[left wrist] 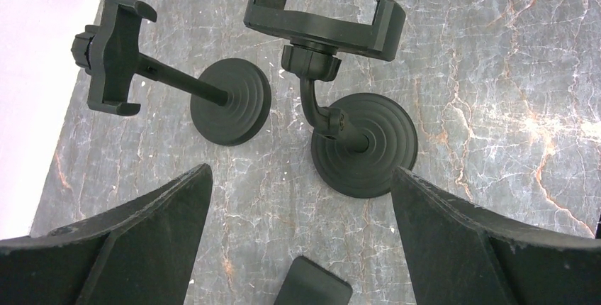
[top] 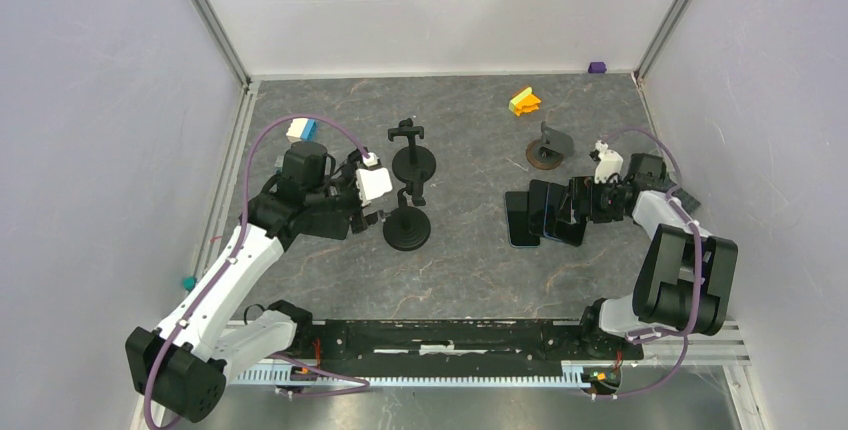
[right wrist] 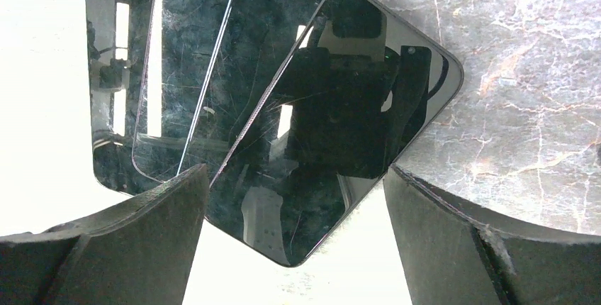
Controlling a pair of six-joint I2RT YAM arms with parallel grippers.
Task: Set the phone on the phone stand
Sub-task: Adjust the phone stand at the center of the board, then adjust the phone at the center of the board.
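Four dark phones [top: 543, 213] lie overlapping on the table, screens up. In the right wrist view the top phone [right wrist: 340, 106] lies at an angle, and its near corner sits between the spread fingers of my right gripper [right wrist: 298, 181], untouched. My right gripper [top: 583, 204] is open at the pile's right edge. Two black phone stands rise left of centre, the nearer phone stand [top: 407, 226] and the farther one [top: 413, 156]. My left gripper [top: 380, 206] is open beside the nearer stand. In the left wrist view its empty clamp cradle [left wrist: 325, 21] and round base [left wrist: 364, 144] lie just beyond the left gripper [left wrist: 301, 184].
A small stand on a brown disc [top: 547, 146] sits behind the phones. A yellow and orange block [top: 524, 101] lies further back, a purple piece [top: 597, 67] at the back wall. A blue and white block [top: 301, 130] lies behind my left arm. White walls enclose the table.
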